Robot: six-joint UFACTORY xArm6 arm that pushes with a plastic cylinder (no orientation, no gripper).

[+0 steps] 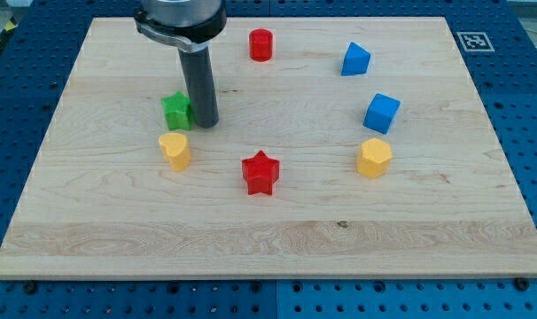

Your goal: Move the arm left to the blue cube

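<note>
The blue cube [382, 112] sits at the view's right, with a yellow hexagonal block [374, 158] just below it and a blue wedge-like block [355, 59] above it. My tip [205, 123] rests on the board at the left of centre, touching or almost touching the right side of the green star [176, 111]. The blue cube is far to the right of my tip.
A red cylinder [261, 44] stands at the top centre. A red star [260, 173] lies below centre. A yellow heart-shaped block [175, 151] sits below the green star. The wooden board [91, 221] lies on a blue perforated table.
</note>
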